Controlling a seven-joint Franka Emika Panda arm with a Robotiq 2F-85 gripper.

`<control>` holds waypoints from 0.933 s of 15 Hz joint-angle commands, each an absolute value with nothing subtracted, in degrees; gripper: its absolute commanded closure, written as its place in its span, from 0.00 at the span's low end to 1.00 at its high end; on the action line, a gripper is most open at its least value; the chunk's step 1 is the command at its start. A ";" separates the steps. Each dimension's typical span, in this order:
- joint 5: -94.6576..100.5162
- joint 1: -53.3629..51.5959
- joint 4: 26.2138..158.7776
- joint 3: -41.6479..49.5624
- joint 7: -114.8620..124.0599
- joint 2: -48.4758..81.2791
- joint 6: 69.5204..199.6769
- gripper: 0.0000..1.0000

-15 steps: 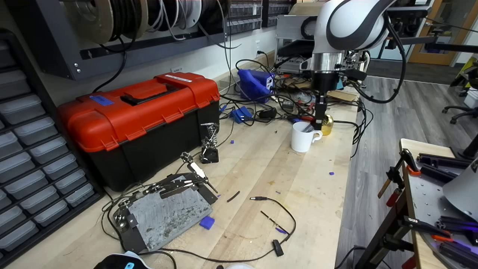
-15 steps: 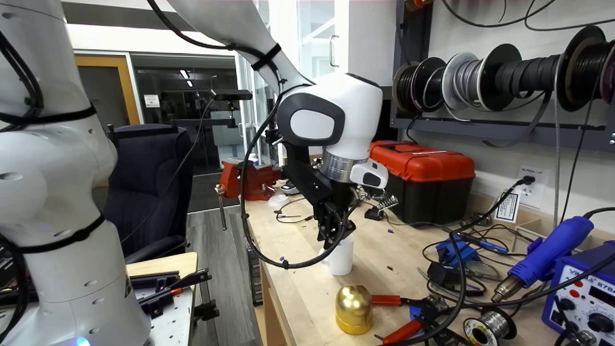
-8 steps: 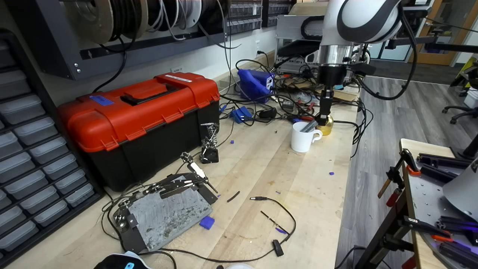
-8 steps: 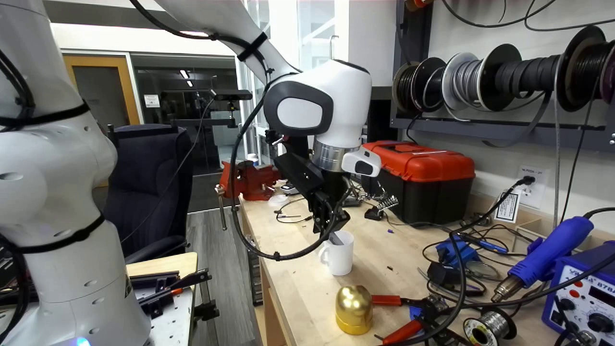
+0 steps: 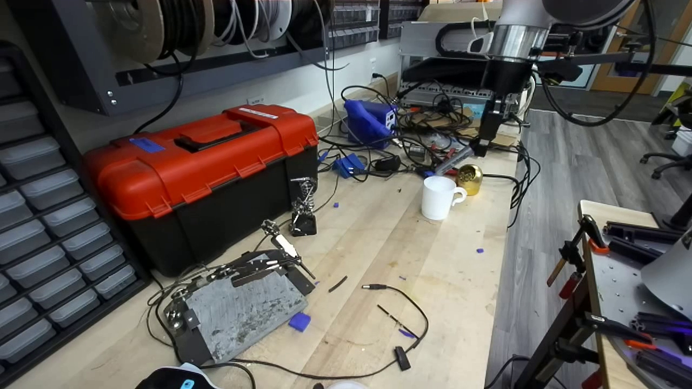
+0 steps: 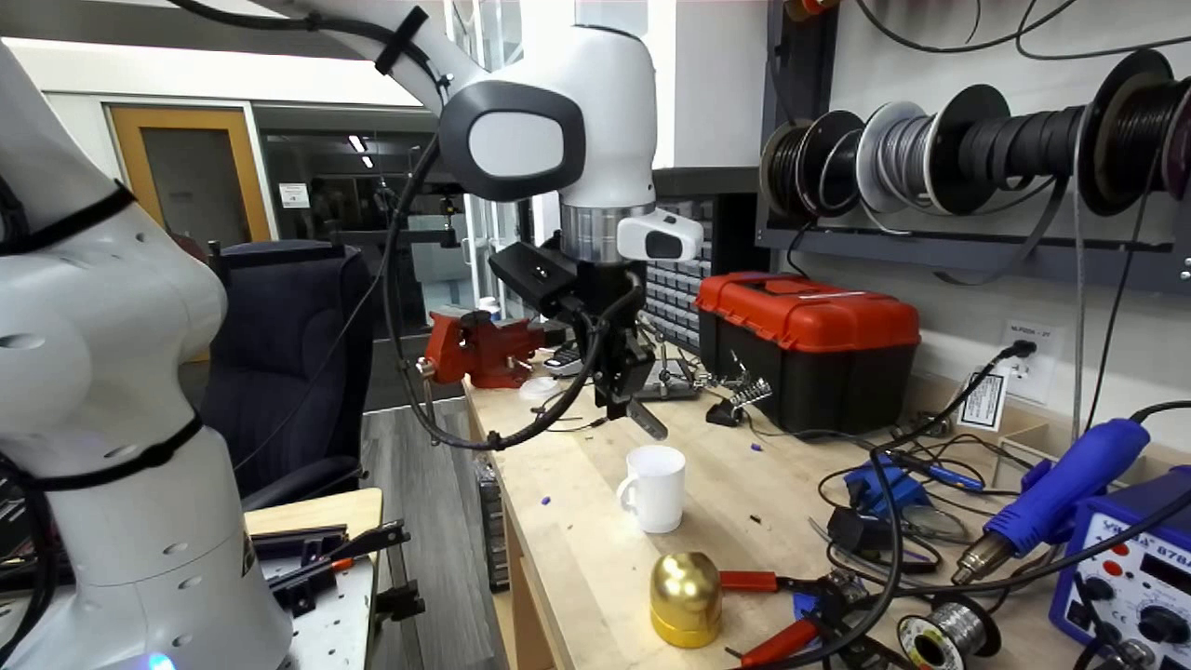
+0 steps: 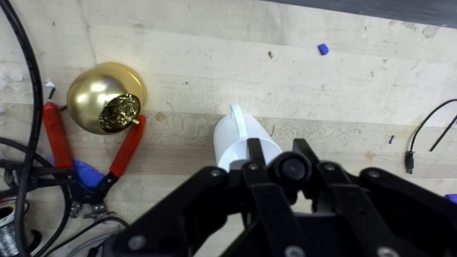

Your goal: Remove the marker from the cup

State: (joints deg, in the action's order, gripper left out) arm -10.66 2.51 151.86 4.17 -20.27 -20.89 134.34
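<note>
marker [image 6: 649, 422], slim and straight, slants from the tool [image 5: 480, 147] clamped on it, clear of the smooth cup [image 6: 659, 495].

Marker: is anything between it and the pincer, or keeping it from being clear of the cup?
Nothing visible. The pincer grips the marker directly, and in both exterior views the marker's lower end shows just above the cup.

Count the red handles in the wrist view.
2: one red handle toward the picture's left edge, the other red handle nearer the white mug. The end effector may hide more.
</note>
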 commanded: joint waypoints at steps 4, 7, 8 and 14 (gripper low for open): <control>-4.43 -0.38 152.05 0.34 -12.82 -29.13 133.00 0.96; -4.24 -3.88 147.76 -2.12 -12.60 -25.74 133.39 0.96; -4.51 -5.00 146.28 -2.62 -12.79 -24.30 133.64 0.96; -7.41 -8.06 136.51 -2.81 -14.79 -8.67 138.13 0.96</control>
